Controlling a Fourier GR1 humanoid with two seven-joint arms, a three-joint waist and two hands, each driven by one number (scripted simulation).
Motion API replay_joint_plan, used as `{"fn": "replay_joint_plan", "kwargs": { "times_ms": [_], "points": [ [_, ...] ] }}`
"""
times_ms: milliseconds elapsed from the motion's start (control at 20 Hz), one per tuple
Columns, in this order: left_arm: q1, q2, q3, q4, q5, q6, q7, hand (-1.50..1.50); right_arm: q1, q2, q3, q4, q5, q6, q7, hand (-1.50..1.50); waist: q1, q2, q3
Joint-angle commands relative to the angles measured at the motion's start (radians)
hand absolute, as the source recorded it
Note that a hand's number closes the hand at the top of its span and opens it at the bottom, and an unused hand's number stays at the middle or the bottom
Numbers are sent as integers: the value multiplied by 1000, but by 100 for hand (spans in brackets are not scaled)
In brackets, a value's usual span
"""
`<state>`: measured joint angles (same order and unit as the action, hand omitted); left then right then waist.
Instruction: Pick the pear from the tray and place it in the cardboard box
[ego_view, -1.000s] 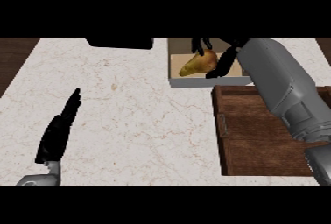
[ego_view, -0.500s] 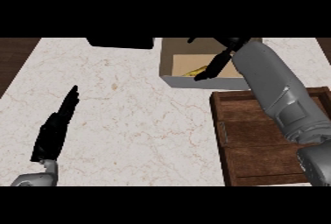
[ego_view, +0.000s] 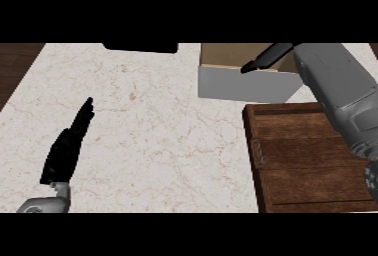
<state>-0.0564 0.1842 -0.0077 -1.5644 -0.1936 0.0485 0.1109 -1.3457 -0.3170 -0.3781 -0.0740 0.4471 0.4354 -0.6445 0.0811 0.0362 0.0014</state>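
Marble surface (ego_view: 148, 125), pale with thin brown veins, fills most of the head view. At its far right side stands the cardboard box (ego_view: 247, 85), with a light grey front wall and a brown inside that shows along the top edge. Just in front of the box, at the right, lies the wooden tray (ego_view: 303, 165), dark brown, with planks running across it and a raised rim; the part of the tray that shows carries nothing. A black object (ego_view: 140, 47) sits at the far edge of the surface, left of the box, and only its near side shows.

The right forearm (ego_view: 336, 95) is grey and comes in from the lower right, passing over the tray and reaching over the box. The right robot hand (ego_view: 267, 57) shows only as a dark, straight shape above the opening of the box; its fingers look stretched out and not curled on anything. The pear cannot be seen anywhere: it is not on the tray, and the inside of the box is mostly hidden by the front wall and by the hand, so I cannot tell where it lies.

The left robot hand (ego_view: 68, 145) rests at the lower left over the surface, fingers straight and together, pointing away, well apart from the box and the tray.
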Motion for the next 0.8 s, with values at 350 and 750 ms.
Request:
{"fn": "replay_joint_plan", "kwargs": {
  "times_ms": [350, 750],
  "points": [
    [-24, 2, -1, 3, 17, -25, -8, 0, 20, -268, -151, 22, -144, 86, 132, -150, 31, 28, 3],
    [-41, -5, -24, -13, -1, -21, -15, 0, 53, -387, -147, -10, -139, 198, 120, -150, 60, 45, 8]
  ]
}}
